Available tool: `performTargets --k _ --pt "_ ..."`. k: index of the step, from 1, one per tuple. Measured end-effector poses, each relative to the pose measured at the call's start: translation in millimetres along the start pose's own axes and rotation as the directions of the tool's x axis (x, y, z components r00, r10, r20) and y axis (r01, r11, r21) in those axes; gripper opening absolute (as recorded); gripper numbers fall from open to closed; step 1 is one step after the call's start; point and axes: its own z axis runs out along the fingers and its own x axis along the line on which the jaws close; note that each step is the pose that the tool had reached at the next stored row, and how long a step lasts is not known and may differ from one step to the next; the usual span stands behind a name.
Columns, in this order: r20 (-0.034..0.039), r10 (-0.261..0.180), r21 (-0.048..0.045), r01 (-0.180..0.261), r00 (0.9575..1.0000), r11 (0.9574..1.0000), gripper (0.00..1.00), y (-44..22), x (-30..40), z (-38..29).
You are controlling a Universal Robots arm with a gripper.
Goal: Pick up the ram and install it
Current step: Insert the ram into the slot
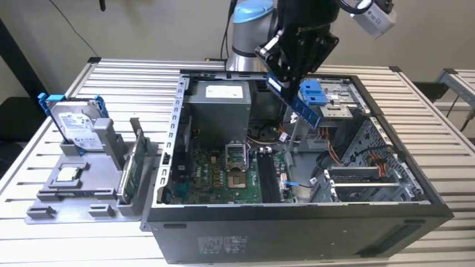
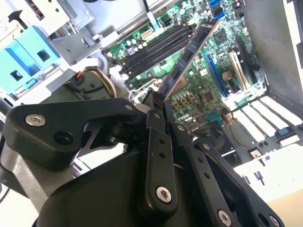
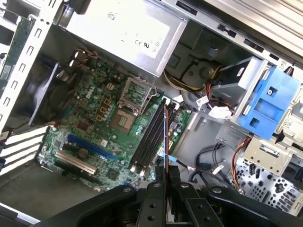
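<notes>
My gripper (image 1: pixel 281 83) is shut on the ram (image 1: pixel 303 110), a long narrow dark blue-green stick held tilted in the air above the open computer case (image 1: pixel 415 189). In the second wrist view the ram (image 2: pixel 189 52) juts out from between my fingertips (image 2: pixel 158 101) over the green motherboard (image 2: pixel 203 90), close to the black memory slots (image 2: pixel 151 47). In the first wrist view the ram (image 3: pixel 165 137) appears edge-on, rising from the gripper (image 3: pixel 166 177) and turned at an angle to the memory slots (image 3: pixel 149 137). The ram is well above the motherboard (image 1: pixel 222 178) and apart from it.
A grey fixture (image 1: pixel 82 194) on the exterior view's left carries a silver hard drive in a blue frame (image 1: pixel 74 125) and a green circuit card (image 1: pixel 132 167). Inside the case are a power supply (image 1: pixel 219 105), a blue drive bracket (image 1: pixel 315 92) and loose cables (image 1: pixel 349 161).
</notes>
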Motion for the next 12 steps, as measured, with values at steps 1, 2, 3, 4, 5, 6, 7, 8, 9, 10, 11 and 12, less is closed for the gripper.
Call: performTargets --k 1,2,3,4,5,6,7,8,9,10,11,12 --pt "-0.0028 0.005 -0.0012 -0.005 1.0000 1.0000 0.14 0.0 0.0 0.3" --pt "-0.0059 0.010 -0.0024 -0.010 0.9999 0.9999 0.14 0.0 0.0 0.5" --pt "-0.0090 0.015 -0.0036 -0.015 0.9998 0.9999 0.14 0.0 0.1 0.8" --pt "-0.0116 0.020 -0.0046 -0.020 0.9997 0.9998 0.14 0.0 0.1 1.1" --pt "-0.0138 0.025 -0.0054 -0.026 0.9996 0.9997 0.14 0.0 0.1 1.4" --pt "-0.0156 0.030 -0.0060 -0.030 0.9994 0.9995 0.14 0.0 0.1 1.6" --pt "-0.0172 0.035 -0.0065 -0.035 0.9992 0.9994 0.14 0.0 0.1 1.9" --pt "-0.0189 0.040 -0.0071 -0.040 0.9990 0.9992 0.14 0.0 0.0 2.2" --pt "-0.0205 0.046 -0.0075 -0.046 0.9987 0.9989 0.14 0.0 0.0 2.5" --pt "-0.0218 0.051 -0.0078 -0.051 0.9985 0.9987 0.14 0.0 0.0 2.8" --pt "-0.0230 0.056 -0.0081 -0.057 0.9981 0.9984 0.14 0.0 0.0 3.0" --pt "-0.0241 0.062 -0.0084 -0.062 0.9978 0.9980 0.14 0.0 0.0 3.3"
